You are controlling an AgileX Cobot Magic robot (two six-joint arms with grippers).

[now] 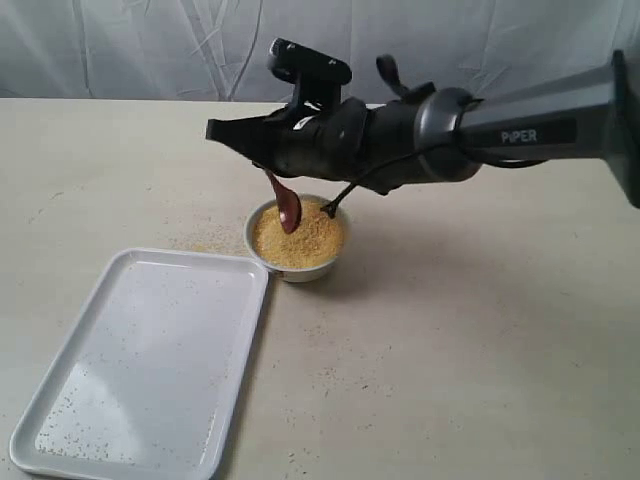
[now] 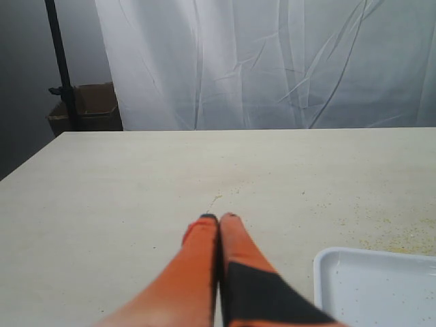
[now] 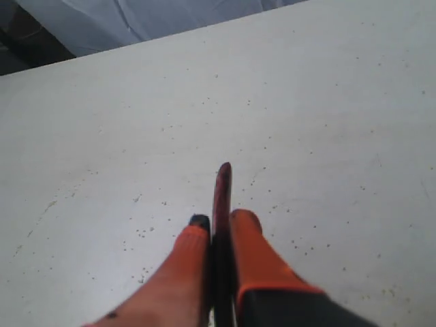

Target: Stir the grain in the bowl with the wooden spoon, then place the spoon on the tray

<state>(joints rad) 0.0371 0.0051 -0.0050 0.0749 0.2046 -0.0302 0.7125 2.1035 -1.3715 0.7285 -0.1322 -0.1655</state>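
The right hand (image 3: 215, 225) is clenched on the handle of the wooden spoon (image 1: 287, 208), whose head dips into the grain (image 1: 308, 240) heaped in the bowl (image 1: 300, 270) at the centre of the exterior view. The step in hand looks to be the stirring. To do it well, I would say the head should sweep in small, slow circles inside the mound and well within the rim. The grain stands about level with the brim, so a wide or fast stroke would likely fling some out. The grip sits high on a slim handle, so a firm squeeze matters, or the spoon may twist.

The tray (image 1: 150, 370) lies in the lower left of that view, its upper right corner just beside the bowl, so the later trip should be short. Stray grains (image 1: 205, 241) dot the bench (image 1: 480, 350) around both. A black cable (image 1: 345, 193) loops down from the arm close to the bowl's rim and could drag through the grain. The left hand (image 2: 219, 219) is closed on nothing, over the bench near a tray corner, out of the way.
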